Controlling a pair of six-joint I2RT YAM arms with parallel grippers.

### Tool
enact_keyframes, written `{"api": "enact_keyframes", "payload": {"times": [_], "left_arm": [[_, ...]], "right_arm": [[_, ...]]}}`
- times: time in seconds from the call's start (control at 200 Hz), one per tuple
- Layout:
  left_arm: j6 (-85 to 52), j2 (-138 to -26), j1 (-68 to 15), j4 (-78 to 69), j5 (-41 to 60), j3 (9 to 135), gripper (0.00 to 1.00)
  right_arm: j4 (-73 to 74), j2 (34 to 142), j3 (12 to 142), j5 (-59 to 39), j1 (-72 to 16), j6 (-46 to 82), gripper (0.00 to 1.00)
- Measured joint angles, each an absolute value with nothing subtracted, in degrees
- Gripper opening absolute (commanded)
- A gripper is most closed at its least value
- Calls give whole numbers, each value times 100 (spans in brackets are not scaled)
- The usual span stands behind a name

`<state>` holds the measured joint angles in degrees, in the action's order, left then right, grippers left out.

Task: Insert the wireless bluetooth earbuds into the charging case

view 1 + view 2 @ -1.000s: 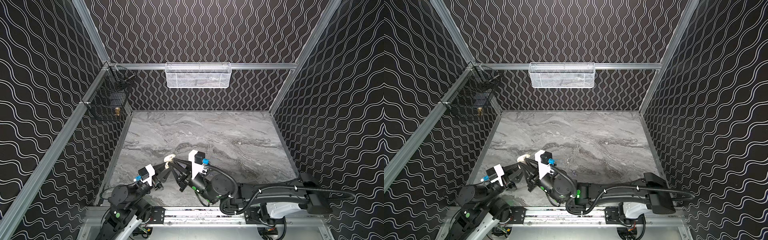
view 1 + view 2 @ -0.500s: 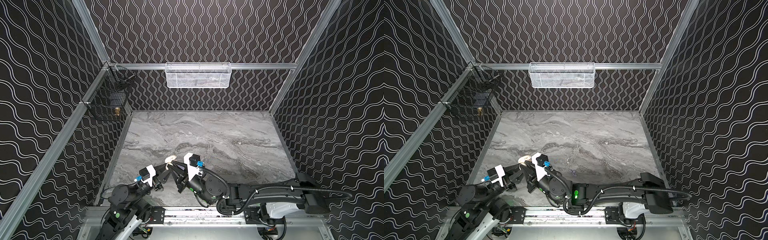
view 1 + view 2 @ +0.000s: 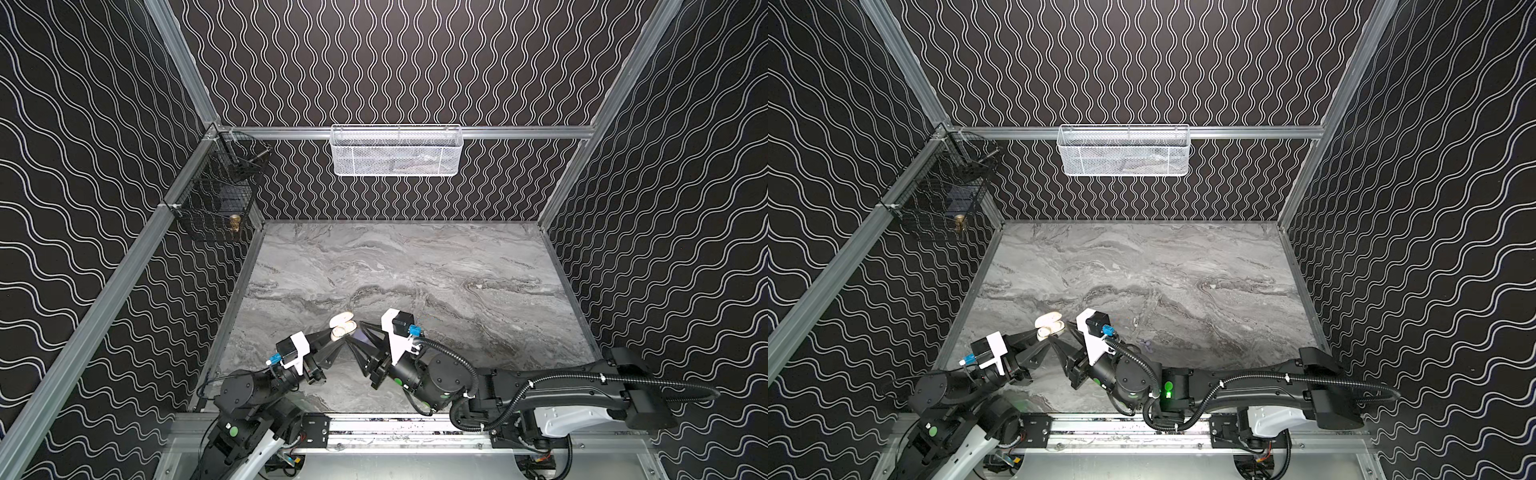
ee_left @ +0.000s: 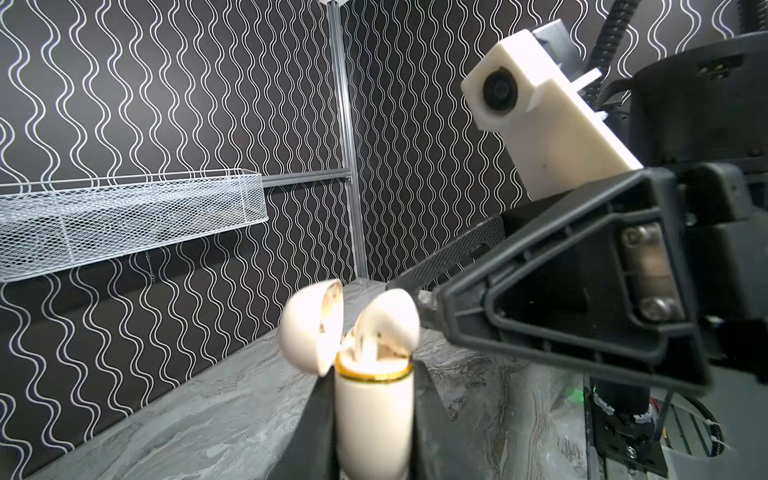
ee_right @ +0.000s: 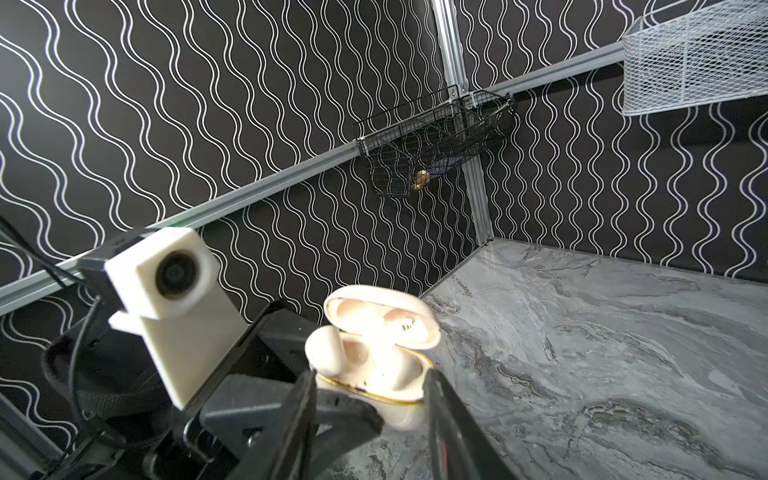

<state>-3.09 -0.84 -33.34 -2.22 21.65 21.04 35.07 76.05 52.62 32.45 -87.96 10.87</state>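
Cream earbud (image 4: 388, 324) sits proud of its well, tipped and only partly down in the open charging case (image 4: 374, 419), lid (image 4: 309, 328) flipped back beside it. The whole case is up off the marble table (image 3: 415, 266), high over the near side, a bit left of middle, pinched upright around its body by the left gripper (image 4: 372, 384). The right gripper (image 5: 370, 376) hovers right at the case mouth, jaws parted and gripping nothing, one finger just beside the bud. Here's the worry, I reckon: a half-seated bud in a slick rounded shell, and any sideways nudge from that finger could flick it out onto the table, or twist the case in the left's narrow pinch. Press off-centre and it may jam crooked; swing wide and the lid could get knocked shut on it. Whether the other well is filled, I can't tell
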Motion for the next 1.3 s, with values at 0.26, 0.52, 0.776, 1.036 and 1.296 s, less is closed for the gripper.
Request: {"api": "enact_keyframes", "payload": {"times": [0.26, 0.52, 0.776, 1.036, 1.296], "left_arm": [[-307, -84, -3334, -263, 2187, 2104, 0], [-307, -84, -3334, -287, 2213, 2104, 0], [-309, -84, -3334, -287, 2189, 2104, 0], [-414, -89, -3332, -235, 2143, 2104, 0], [-412, -89, -3334, -346, 2353, 2102, 0]], "right_arm": [[3339, 7367, 5365, 2891, -8801, 1070, 14], [3105, 7623, 5662, 2644, -8801, 1096, 4], [2967, 7911, 5793, 2849, -8783, 1142, 2], [3035, 7841, 5603, 2939, -8720, 1264, 2], [2864, 7050, 5192, 3087, -8694, 1103, 21]]}}
